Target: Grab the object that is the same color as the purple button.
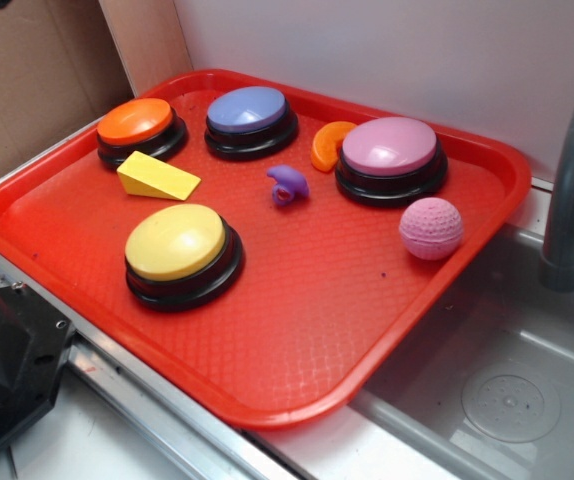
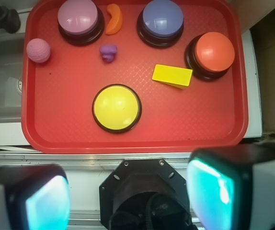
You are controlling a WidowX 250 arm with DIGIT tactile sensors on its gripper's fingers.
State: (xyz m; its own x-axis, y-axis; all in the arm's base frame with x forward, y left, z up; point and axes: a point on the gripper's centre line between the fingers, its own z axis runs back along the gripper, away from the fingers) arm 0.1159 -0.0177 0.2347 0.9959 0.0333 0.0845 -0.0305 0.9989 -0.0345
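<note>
Purple toy piece (image 2: 108,52) far from claw (image 2: 128,191)

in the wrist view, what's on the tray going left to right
pink ball → mauve button → purple toy piece → yellow button → purple button → yellow wedge → orange button. The orange crescent is left out: it overlaps others in order.

Exterior oblique, near; wrist overhead; shared tray (image 1: 447,300).
</note>
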